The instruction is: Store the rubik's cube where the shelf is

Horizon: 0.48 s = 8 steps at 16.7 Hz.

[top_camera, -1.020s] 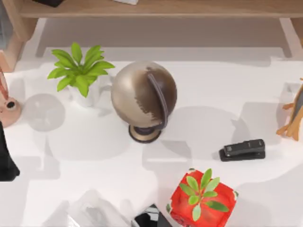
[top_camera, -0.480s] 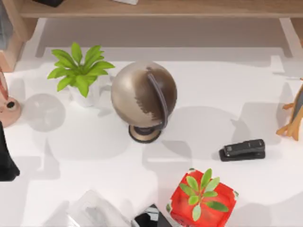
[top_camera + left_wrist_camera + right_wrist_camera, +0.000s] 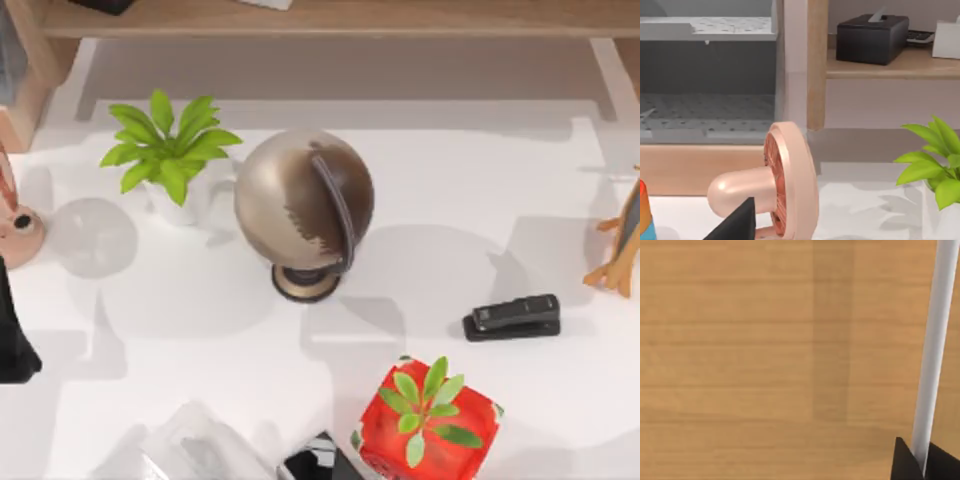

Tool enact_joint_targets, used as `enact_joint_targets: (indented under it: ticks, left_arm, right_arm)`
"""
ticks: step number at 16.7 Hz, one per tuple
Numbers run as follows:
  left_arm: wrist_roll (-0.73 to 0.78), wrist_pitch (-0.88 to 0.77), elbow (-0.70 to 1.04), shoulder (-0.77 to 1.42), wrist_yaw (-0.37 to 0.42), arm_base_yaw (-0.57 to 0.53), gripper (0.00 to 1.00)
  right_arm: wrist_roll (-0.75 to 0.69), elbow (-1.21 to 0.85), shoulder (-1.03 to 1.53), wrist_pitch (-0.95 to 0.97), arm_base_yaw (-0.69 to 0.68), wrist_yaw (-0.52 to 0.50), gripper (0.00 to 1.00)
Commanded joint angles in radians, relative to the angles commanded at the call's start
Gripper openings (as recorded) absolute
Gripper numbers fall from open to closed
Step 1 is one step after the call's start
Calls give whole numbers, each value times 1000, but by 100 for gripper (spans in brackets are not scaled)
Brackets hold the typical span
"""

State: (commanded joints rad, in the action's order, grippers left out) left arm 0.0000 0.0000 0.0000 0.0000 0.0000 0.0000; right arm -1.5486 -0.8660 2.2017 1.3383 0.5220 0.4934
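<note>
At the far left edge of the white worktop [image 3: 480,180] in the top view stands one pink desk fan [image 3: 16,228]. Just below it is a black part of the left arm [image 3: 14,345]. In the left wrist view the left tool [image 3: 736,223] shows as a dark wedge close in front of that fan [image 3: 782,187]; I cannot tell whether it is open or closed.

To the right come one potted green plant [image 3: 168,152] in a white pot, then one brown globe [image 3: 303,198] on a round foot, the two near each other. Along the lower edge lie one clear, glassy shape [image 3: 200,448] and one glossy black object [image 3: 316,462]. Next is one red box [image 3: 426,420] with a green plant on it. One black stapler [image 3: 512,317] lies up and right of the box. One wooden figure [image 3: 620,250] stands at the right edge.

The shelf [image 3: 330,18] runs along the top edge, one light-brown board with a wooden side support at the left. In the left wrist view it carries one black box [image 3: 871,33] and one white item [image 3: 947,40], with a grey rack [image 3: 705,75] beside it.

The right wrist view looks closely onto light wood grain crossed by one white strip [image 3: 935,350]. The right tool [image 3: 923,465] is at the strip's foot, its state impossible to tell.
</note>
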Motion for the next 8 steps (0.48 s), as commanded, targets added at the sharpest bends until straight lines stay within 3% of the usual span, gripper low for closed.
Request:
enact_joint_targets:
  ticks: [8]
  left_arm:
    - [0,0,0,0,0,0,100]
  right_arm:
    - [-5,172,-68,102,65,60,0]
